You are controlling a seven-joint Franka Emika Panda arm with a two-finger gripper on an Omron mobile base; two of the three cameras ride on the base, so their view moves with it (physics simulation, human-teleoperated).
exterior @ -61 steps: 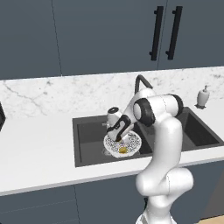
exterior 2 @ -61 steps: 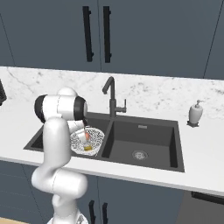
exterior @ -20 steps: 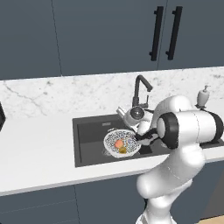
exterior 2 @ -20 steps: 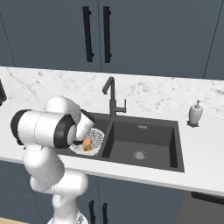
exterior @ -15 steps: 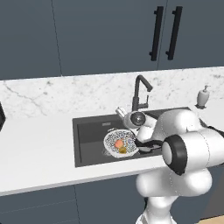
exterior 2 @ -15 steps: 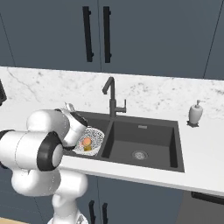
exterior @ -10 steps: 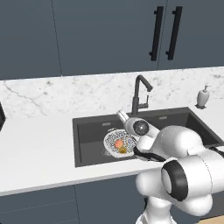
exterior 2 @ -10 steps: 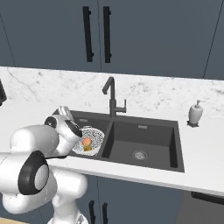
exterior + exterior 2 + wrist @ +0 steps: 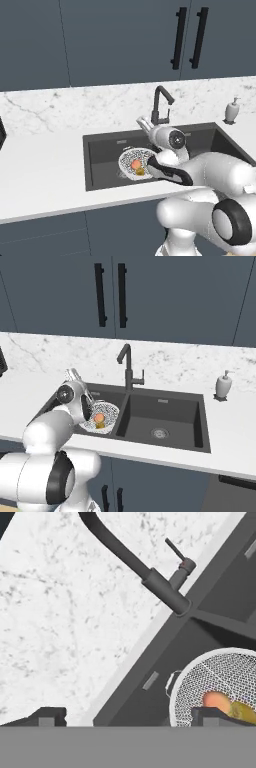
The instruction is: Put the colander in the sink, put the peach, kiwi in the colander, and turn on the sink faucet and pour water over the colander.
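Observation:
The white mesh colander [image 9: 131, 161] sits in the left basin of the dark sink [image 9: 102, 155]. It holds the orange-pink peach [image 9: 135, 164] and, beside it, the olive-brown kiwi [image 9: 140, 172]. My gripper [image 9: 142, 122] hovers open and empty above the colander's far side, left of the dark sink faucet [image 9: 160, 102]. From the right side the colander [image 9: 106, 410], peach [image 9: 100, 417], kiwi [image 9: 100, 425], faucet [image 9: 127, 366] and gripper [image 9: 72, 375] show too. The hand view has the faucet [image 9: 150, 574], colander [image 9: 220, 677], peach [image 9: 216, 699] and kiwi [image 9: 242, 710], with my gripper [image 9: 130, 717] spread wide. No water runs.
A white soap dispenser [image 9: 231, 111] stands on the marble counter [image 9: 45, 165] right of the sink. The right basin [image 9: 170, 411] holds just its steel drain [image 9: 159, 432]. Dark cabinets [image 9: 125, 40] hang above the backsplash. My own bulky arm [image 9: 210, 172] crowds the sink's front edge.
The arm's bulk has swung lower and nearer the cameras. The open hand has drifted slightly left and up above the colander. Colander, peach and kiwi have not moved.

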